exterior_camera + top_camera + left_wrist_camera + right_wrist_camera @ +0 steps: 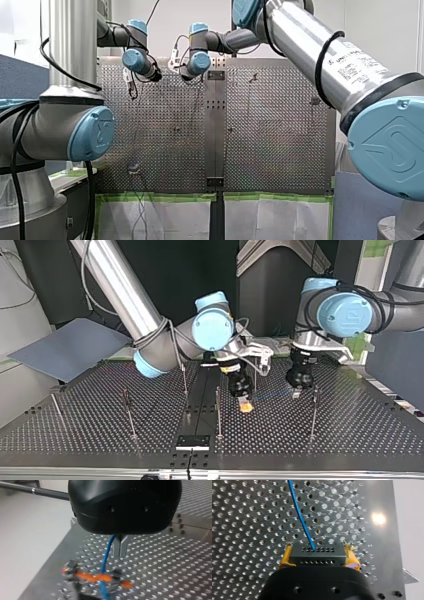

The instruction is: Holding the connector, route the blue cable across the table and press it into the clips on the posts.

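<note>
- my right gripper [319,552] is clamped, yellow pads [285,557] on either side, on the black connector [317,558]; the blue cable [300,517] runs from it over the holes
- my left gripper [120,552] hangs nearby, the cable passing under its black body; whether it grips, i cannot tell
- the perforated table [350,430] bears thin upright posts [217,410]; a grey board [70,347] sits past its edge at the top view's left

You are in a robotics lab: a perforated metal worktop [350,430] carries thin posts [218,412], two big industrial arms [310,50] with blue joint caps trail loose black cabling, and green tape [150,196] edges paper sheets [165,220] below a plain white wall [380,25].
</note>
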{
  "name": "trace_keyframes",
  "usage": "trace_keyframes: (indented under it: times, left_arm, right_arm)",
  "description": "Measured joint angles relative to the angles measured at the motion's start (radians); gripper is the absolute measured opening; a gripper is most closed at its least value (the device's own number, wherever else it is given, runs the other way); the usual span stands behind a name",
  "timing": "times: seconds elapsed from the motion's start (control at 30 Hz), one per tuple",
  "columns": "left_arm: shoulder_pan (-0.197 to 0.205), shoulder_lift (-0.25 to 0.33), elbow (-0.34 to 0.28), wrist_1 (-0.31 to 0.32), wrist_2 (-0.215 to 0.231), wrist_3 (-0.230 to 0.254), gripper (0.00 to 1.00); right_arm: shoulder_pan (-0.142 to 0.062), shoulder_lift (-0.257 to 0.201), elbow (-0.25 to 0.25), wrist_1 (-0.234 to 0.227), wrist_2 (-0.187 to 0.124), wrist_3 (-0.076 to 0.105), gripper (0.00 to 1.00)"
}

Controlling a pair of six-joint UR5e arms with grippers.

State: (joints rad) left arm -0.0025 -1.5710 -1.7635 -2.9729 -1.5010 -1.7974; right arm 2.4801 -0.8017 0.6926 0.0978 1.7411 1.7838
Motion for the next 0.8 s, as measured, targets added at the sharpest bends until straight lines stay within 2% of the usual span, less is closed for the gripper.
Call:
trace_keyframes:
  times: [0.17,0.5,0.8]
  left_arm:
    - [-0.012,0.03,-0.035,-0.005,-0.036,0.009,0.0]
    - [-0.037,0.102,-0.116,0.062,-0.114,-0.014,0.0]
    - [-0.071,0.055,-0.192,0.133,-0.159,-0.02,0.0]
  right_arm:
    - [0.006,0.0,0.032,0.001,0.0,0.0,0.0]
    - [0.01,-0.01,0.115,0.0,0.001,-0.003,0.0]
    - [0.005,-0.017,0.184,-0.001,0.003,-0.011,0.0]
